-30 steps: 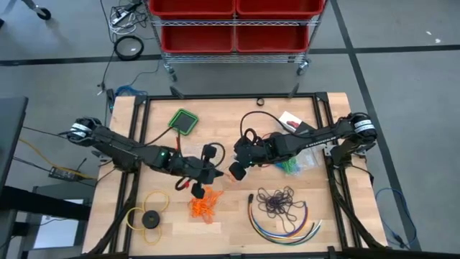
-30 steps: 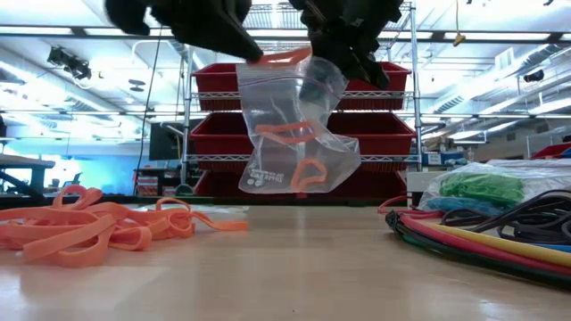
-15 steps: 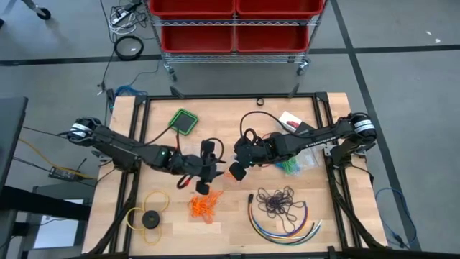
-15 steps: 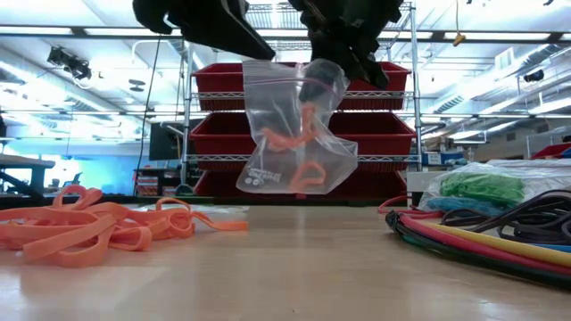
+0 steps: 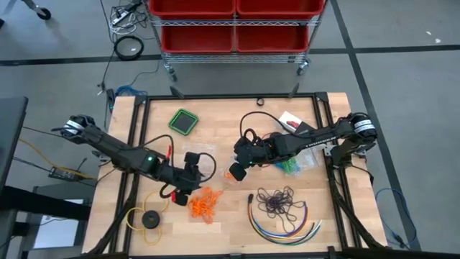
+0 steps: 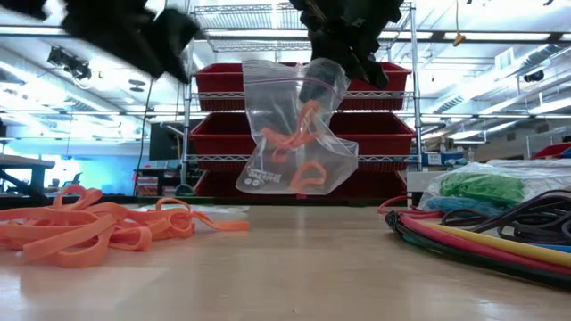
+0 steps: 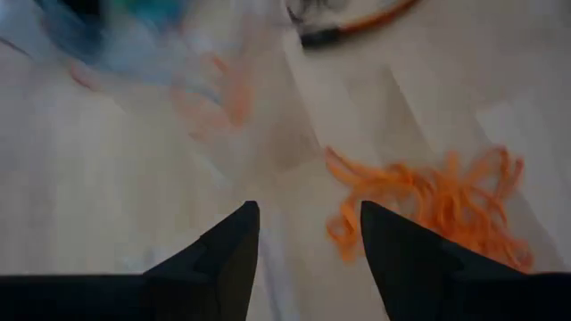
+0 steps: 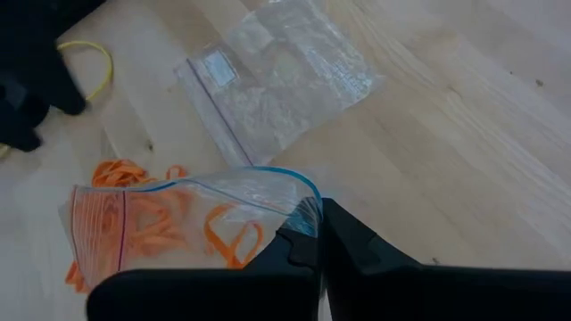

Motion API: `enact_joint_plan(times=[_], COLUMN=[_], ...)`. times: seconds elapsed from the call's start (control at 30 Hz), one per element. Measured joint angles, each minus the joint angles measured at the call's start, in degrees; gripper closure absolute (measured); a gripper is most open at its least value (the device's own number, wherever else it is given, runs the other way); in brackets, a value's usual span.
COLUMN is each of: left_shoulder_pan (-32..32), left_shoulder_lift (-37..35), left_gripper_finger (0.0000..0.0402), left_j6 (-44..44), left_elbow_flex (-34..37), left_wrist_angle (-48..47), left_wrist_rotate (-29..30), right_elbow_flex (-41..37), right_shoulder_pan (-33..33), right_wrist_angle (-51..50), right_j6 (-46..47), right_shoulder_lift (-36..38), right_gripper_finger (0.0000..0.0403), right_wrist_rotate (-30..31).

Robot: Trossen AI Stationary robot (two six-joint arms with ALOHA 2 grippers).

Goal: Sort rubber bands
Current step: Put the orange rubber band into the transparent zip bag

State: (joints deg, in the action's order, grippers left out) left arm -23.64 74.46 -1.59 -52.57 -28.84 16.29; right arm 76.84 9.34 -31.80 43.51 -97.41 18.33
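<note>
Our left gripper (image 7: 308,259) hangs open and empty just beside the loose orange rubber bands (image 5: 203,203) on the table — nearer them than our right gripper (image 8: 317,245), pinched shut on the plastic bag (image 6: 294,129) holding several orange bands.

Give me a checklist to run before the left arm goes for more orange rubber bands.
1. Right claw shut on the plastic bag: ok, the bag hangs above the table.
2. Bag mouth open to take more: cannot tell.
3. Left claw open and empty: ok, nothing lies between its fingers.
4. Left claw near the orange rubber bands on the table: ok, the pile lies just ahead of it.
5. Orange bands already in the bag: ok, several show through the plastic.
6. Spare empty bag lying flat, out of the way: ok.
</note>
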Motion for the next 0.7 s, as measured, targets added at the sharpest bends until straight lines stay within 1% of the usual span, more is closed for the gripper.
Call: enact_joint_plan(times=[0.07,0.1,0.23,0.3,0.4,0.47,0.6,0.7], left_shoulder_pan=[-0.17,-0.15,0.98,2.47,5.37,6.95,8.35,8.29], left_shoulder_lift=[0.02,0.04,0.09,0.09,0.83,1.78,5.65,8.99], left_gripper_finger=[0.0199,0.0199,0.0199,0.0199,0.0202,0.0209,0.0229,0.0240], left_j6=[0.88,1.16,1.58,1.59,2.81,4.13,5.50,5.54], left_elbow_flex=[2.82,4.52,13.02,16.97,21.66,23.58,24.19,24.19], left_wrist_angle=[1.29,3.36,16.40,23.62,31.22,34.32,37.56,41.29], left_wrist_rotate=[-1.19,-1.97,-4.21,-7.34,-13.93,-17.36,-22.05,-22.62], right_elbow_flex=[0.00,0.00,0.00,0.00,0.00,0.00,0.00,0.00], right_shoulder_pan=[0.04,0.16,0.28,0.28,0.28,0.18,-0.07,-0.08], right_wrist_angle=[0.00,0.01,0.06,0.06,0.04,0.06,0.13,0.22], right_j6=[0.21,0.22,0.28,0.30,0.28,0.22,0.08,0.06], right_shoulder_lift=[0.00,0.00,0.00,0.00,0.00,0.00,0.00,0.00], right_gripper_finger=[0.0403,0.0403,0.0403,0.0403,0.0403,0.0403,0.0403,0.0403], right_wrist_rotate=[0.04,0.07,0.09,0.09,0.09,0.14,0.32,0.32])
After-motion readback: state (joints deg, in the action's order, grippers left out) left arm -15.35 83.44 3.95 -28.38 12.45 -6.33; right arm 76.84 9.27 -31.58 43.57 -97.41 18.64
